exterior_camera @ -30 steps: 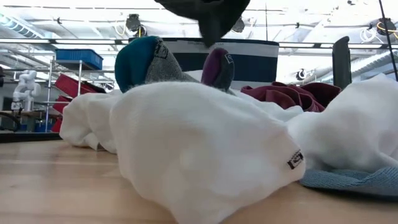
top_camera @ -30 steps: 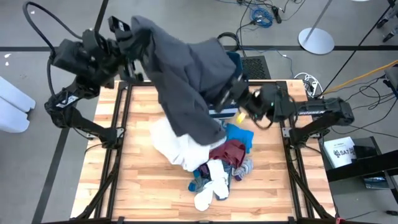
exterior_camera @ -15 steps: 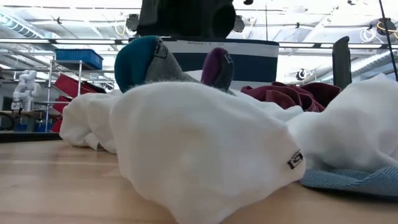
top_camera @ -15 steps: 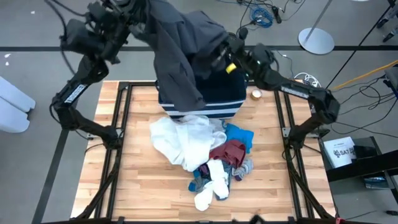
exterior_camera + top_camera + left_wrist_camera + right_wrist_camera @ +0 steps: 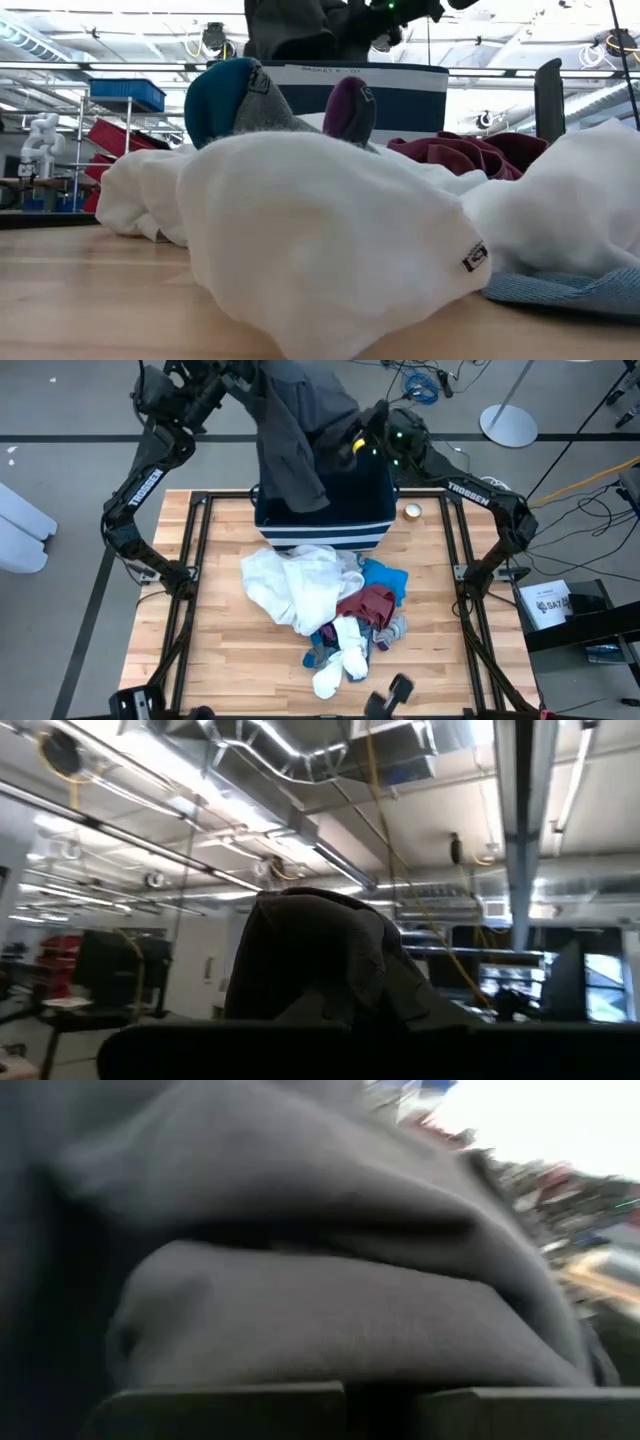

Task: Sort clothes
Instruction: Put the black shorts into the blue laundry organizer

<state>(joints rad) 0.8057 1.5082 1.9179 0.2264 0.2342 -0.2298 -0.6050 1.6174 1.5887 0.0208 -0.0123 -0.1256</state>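
Observation:
A dark grey garment (image 5: 300, 435) hangs high between my two grippers, over the navy bin with white stripes (image 5: 325, 528) at the table's far side. My left gripper (image 5: 250, 378) is shut on its far-left part, and my right gripper (image 5: 352, 442) is shut on its right part. In the low view the garment's lower end (image 5: 300, 30) hangs above the bin (image 5: 400, 95). On the table lie a white piece (image 5: 295, 585), a bright blue piece (image 5: 385, 578), a maroon piece (image 5: 365, 605) and white and grey socks (image 5: 340, 655). My left gripper is shut on a bunched fold of the dark grey garment (image 5: 310, 960); the cloth bulges over the fingers and hides the place of contact. My right gripper is shut on the garment's right part (image 5: 330, 1330); cloth fills its wrist view. The garment hangs clear of the table.
A small round object (image 5: 412, 512) lies on the table to the right of the bin. Black frame rails (image 5: 195, 560) run along the table's left and right sides. Bare wood (image 5: 230, 660) shows at the near left.
Both grippers have come down a little and gone toward the table's far edge with the dark grey garment. Its lower end, which hung above the white piece on the pile, now hangs over the bin.

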